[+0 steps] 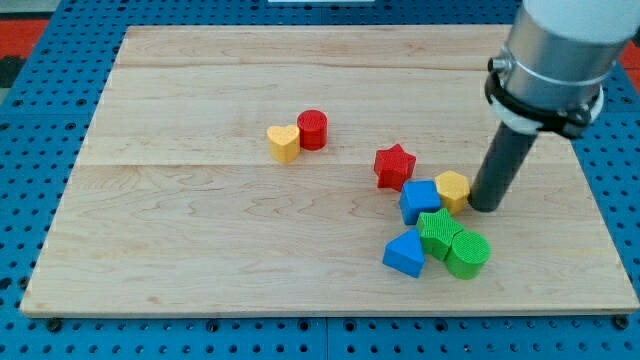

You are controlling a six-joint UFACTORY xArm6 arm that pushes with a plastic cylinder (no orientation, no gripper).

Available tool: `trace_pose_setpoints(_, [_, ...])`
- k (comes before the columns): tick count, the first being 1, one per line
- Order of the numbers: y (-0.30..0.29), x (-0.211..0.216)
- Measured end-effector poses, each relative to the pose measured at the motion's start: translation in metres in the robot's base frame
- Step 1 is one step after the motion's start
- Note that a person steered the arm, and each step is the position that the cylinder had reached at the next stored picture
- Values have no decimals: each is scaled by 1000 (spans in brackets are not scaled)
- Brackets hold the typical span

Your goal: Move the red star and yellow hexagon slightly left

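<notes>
My tip [486,208] is set down on the bench [200,250] at the view's right, and the yellow hexagon [453,189] lies just to its left, seemingly touching it, though the contact cannot be made out for certain. The tool is a plain rod with nothing to spread or pinch. Farther left of the tip sits the red star [394,166], so a leftward push is lined up behind both. The blue block [420,201] is crowded against the hexagon and may be dragged along.
</notes>
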State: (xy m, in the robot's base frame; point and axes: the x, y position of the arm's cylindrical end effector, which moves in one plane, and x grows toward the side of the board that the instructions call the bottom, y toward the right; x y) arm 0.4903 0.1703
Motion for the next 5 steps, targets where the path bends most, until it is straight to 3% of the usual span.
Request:
trace_pose_setpoints(2, [-35, -51])
trace_pose_setpoints(5, [-24, -74])
